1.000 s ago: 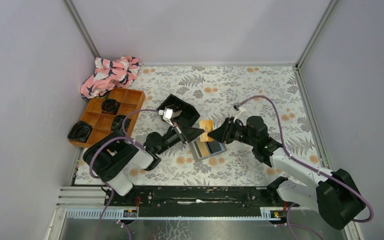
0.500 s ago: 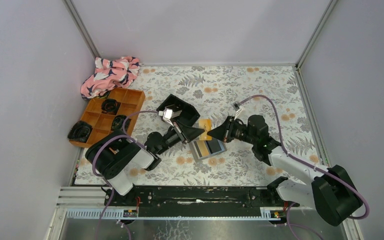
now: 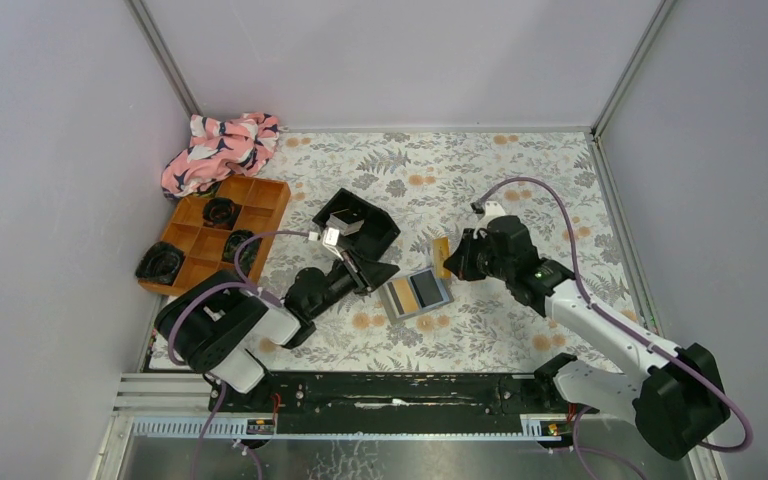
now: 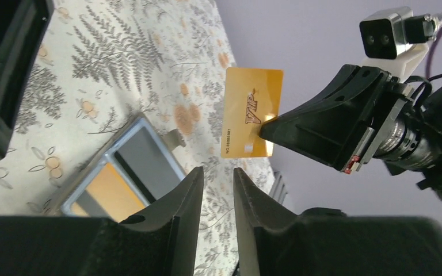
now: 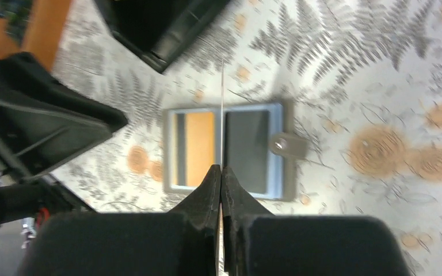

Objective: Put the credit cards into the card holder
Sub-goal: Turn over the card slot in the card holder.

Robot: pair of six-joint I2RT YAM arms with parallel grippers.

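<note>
My right gripper is shut on a gold card and holds it on edge above the table, just right of the open card holder. In the right wrist view the card shows edge-on between the closed fingers, over the holder with its orange and grey halves. My left gripper is open and empty, just left of the holder. In the left wrist view its fingers stand slightly apart; the gold card hangs beyond them in the right gripper. Silver-grey cards lie in the black tray.
The black square tray sits behind the left gripper. An orange compartment tray with black round parts and a pink patterned cloth are at the far left. Grey walls close in the floral mat on three sides.
Both grippers met at the gold card before. The left gripper has let go and drawn back left. The right gripper has carried the card right and turned it on edge.
</note>
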